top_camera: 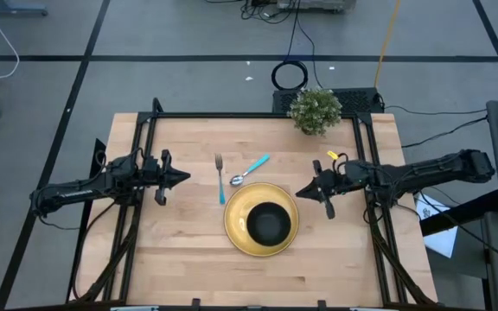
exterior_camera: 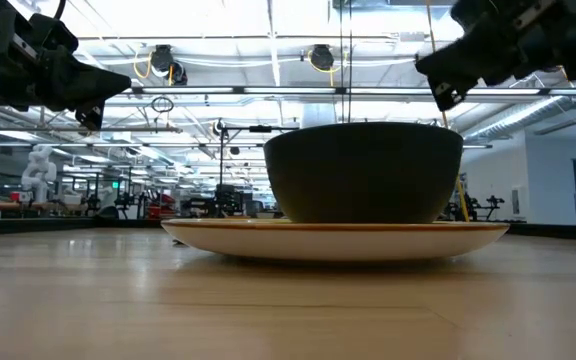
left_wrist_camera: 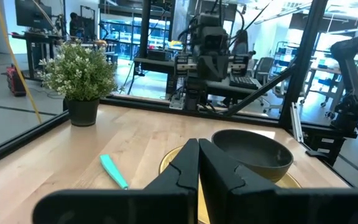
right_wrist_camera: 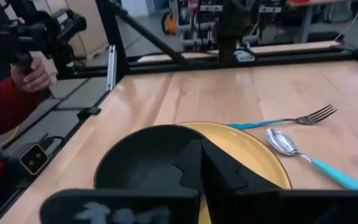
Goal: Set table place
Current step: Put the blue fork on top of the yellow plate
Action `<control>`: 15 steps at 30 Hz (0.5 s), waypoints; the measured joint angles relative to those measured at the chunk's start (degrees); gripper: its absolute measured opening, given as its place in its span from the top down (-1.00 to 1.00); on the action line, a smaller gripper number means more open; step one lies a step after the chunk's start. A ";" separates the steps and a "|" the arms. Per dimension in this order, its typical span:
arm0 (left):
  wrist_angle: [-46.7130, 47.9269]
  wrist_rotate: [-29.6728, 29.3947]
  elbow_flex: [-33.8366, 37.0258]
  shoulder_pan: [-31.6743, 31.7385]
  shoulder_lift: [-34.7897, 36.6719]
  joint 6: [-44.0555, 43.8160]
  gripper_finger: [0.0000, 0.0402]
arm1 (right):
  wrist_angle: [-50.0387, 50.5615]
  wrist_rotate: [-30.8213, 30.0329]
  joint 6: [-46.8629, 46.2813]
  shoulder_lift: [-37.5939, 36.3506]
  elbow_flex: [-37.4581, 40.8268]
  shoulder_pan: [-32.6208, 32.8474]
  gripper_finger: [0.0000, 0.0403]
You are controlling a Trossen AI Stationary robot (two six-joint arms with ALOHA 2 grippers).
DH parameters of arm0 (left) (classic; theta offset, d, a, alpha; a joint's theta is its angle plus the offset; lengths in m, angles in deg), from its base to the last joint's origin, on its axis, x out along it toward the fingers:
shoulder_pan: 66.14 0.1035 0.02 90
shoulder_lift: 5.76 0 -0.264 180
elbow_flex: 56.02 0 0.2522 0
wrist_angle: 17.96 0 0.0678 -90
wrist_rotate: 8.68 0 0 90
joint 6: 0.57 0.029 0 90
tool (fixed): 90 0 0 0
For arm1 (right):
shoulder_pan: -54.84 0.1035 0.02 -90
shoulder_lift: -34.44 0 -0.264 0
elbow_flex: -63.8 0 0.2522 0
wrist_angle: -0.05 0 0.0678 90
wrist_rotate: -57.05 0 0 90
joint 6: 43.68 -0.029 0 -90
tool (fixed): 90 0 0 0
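Yellow plate (top_camera: 234,231) on the table (top_camera: 180,259), black bowl (top_camera: 269,224) sitting in it.
Left gripper (top_camera: 181,176) well left of the plate, fingers pressed together, empty; right gripper (top_camera: 302,192) just right of the plate, likewise closed; fork (top_camera: 220,176) and spoon (top_camera: 249,169) just behind the plate.

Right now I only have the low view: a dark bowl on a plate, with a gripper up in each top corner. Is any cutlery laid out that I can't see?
Observer: Yes. A fork and a spoon, both with blue handles, lie on the table beside the yellow plate, toward the far edge and the left arm's side.
Operator: Is either gripper holding anything?
Observer: No. The left gripper and the right gripper are both shut and empty, one on either side of the plate.
Operator: Anything else on the table?
Observer: A small potted plant stands at the far edge, on the right arm's side.
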 joint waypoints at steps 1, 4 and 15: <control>0.00 -0.02 0.00 0.00 -0.01 0.00 0.92 | -1.14 0.02 -0.09 -0.91 1.39 -0.40 1.00; 0.00 -0.02 0.00 -0.01 -0.01 0.02 0.92 | -4.08 0.18 -0.40 -3.86 5.17 -1.69 1.00; 0.00 -0.04 0.00 -0.01 -0.02 1.38 0.92 | -8.13 2.16 0.53 -14.15 12.46 -2.83 1.00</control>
